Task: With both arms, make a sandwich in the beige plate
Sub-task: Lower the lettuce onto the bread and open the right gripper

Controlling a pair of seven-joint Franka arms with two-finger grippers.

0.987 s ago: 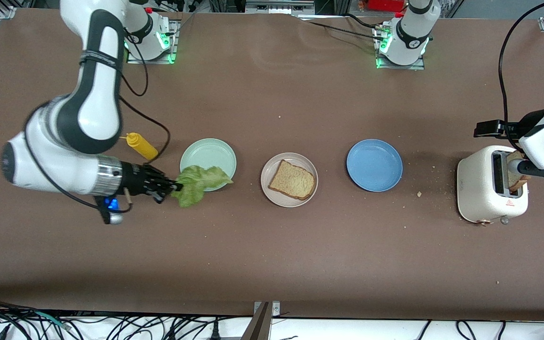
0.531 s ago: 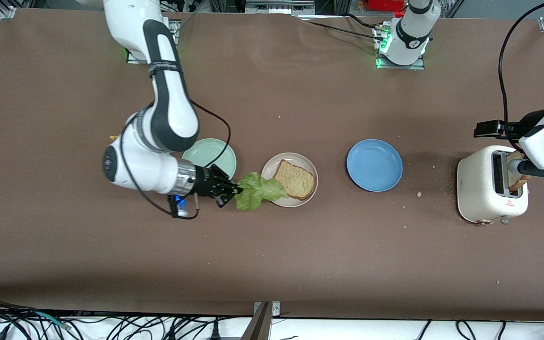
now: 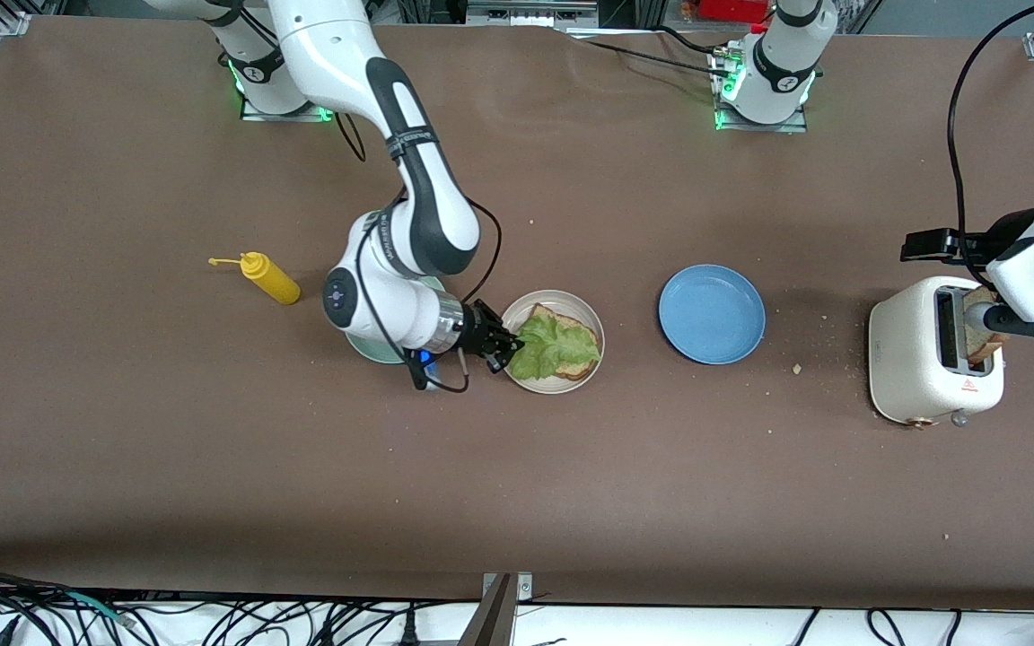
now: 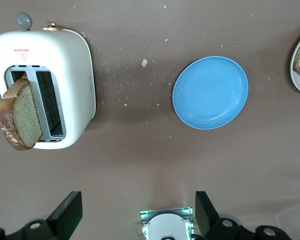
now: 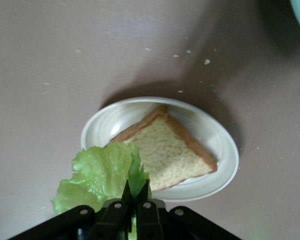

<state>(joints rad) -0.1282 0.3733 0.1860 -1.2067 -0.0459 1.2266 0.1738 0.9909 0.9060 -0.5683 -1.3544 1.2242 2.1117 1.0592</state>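
Mustard bottle [image 3: 270, 279] lies idle on the desk toward the right arm's end. Right gripper [image 3: 501, 347] sits over the beige plate [image 3: 591, 316] rim, jaws pinched shut on the lettuce leaf [image 3: 553, 346] by its edge, so the leaf drapes forward of the jaws over the bread slice [image 3: 582, 362] in the plate; not released yet. Blue plate [image 3: 712, 313] empty. Left gripper [image 4: 135, 215] hangs over the desk beside the toaster [image 3: 925, 366], jaws wide open, holding nothing, waiting; second slice [image 4: 19, 115] stands in the slot, likely its next pick.
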